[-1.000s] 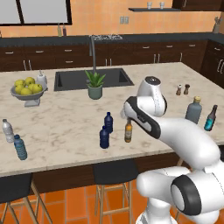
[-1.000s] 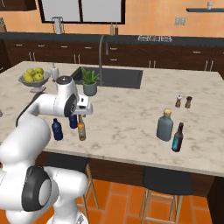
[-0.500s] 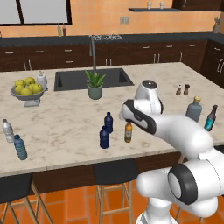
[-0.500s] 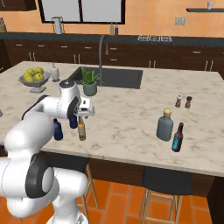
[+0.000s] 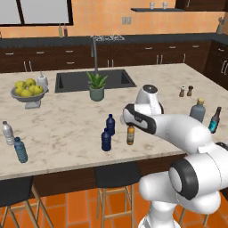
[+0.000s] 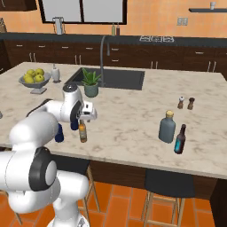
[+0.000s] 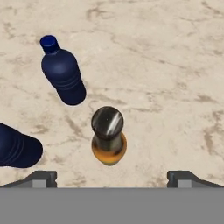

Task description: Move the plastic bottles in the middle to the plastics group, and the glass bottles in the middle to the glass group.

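Left to right: plastics group, clear water bottle and teal ribbed bottle, untouched at the surface left edge. Two navy bottles mid-surface, close beside my target, could get bumped. My hand hovers released, fingers wide, over amber glass bottle. Next: descend, clamp neck, carry right to glass group.

Second navy bottle cut off by the hand view's left edge, cap unseen, pincer fingertips barely risen above the bottom band, navy bottle largely hidden behind the arm, amber bottle's label too small to be read
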